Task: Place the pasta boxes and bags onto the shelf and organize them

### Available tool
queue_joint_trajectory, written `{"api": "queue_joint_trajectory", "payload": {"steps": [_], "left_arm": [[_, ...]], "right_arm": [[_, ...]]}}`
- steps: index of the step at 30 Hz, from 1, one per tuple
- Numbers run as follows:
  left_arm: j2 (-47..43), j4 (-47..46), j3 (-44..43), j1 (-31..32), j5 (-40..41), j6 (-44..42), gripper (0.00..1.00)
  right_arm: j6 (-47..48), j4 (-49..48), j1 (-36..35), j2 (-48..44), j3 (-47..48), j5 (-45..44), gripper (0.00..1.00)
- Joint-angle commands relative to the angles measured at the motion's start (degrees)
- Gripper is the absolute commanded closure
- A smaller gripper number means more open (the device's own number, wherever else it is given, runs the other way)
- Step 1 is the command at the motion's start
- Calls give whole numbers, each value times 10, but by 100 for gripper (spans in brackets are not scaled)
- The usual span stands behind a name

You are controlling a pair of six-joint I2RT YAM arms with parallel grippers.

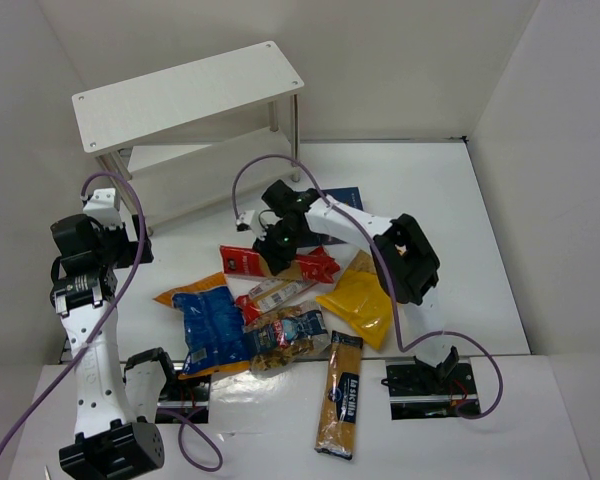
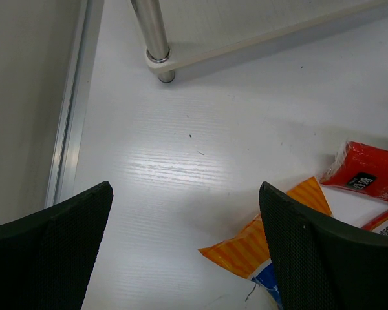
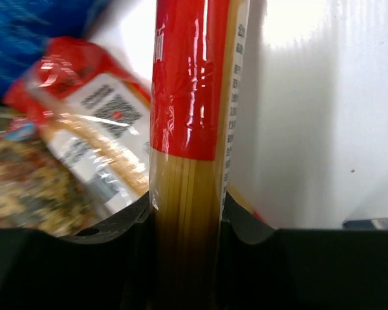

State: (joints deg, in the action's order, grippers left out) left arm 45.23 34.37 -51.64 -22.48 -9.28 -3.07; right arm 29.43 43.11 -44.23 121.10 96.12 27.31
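While the shelf shows no package on either board, as far as you can see, your right gripper is clamped on the red-and-clear spaghetti pack low over the table. Your left gripper hangs wide and empty. Likely all the placing is left.

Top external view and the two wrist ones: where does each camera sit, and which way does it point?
Top external: above and behind, looking down on the table, the shelf and the pasta packs; left arm and right arm show.
Left wrist: on the left arm, facing down at table by a shelf post; the open left pincer frames it.
Right wrist: on the right arm, looking along the right pincer, shut on the red-and-clear spaghetti pack.
Shared: left wrist and top both show the blue-orange bag.
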Motion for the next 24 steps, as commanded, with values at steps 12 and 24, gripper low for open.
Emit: {"api": "queue_joint_trajectory", "payload": {"steps": [12, 24], "left_arm": [[-13, -11, -5, -4, -7, -11, 1], [-18, -11, -5, -4, -1, -11, 1]], "right_arm": [[-85, 5, 34, -134, 108, 101, 100], [-212, -85, 73, -91, 193, -65, 100]]}}
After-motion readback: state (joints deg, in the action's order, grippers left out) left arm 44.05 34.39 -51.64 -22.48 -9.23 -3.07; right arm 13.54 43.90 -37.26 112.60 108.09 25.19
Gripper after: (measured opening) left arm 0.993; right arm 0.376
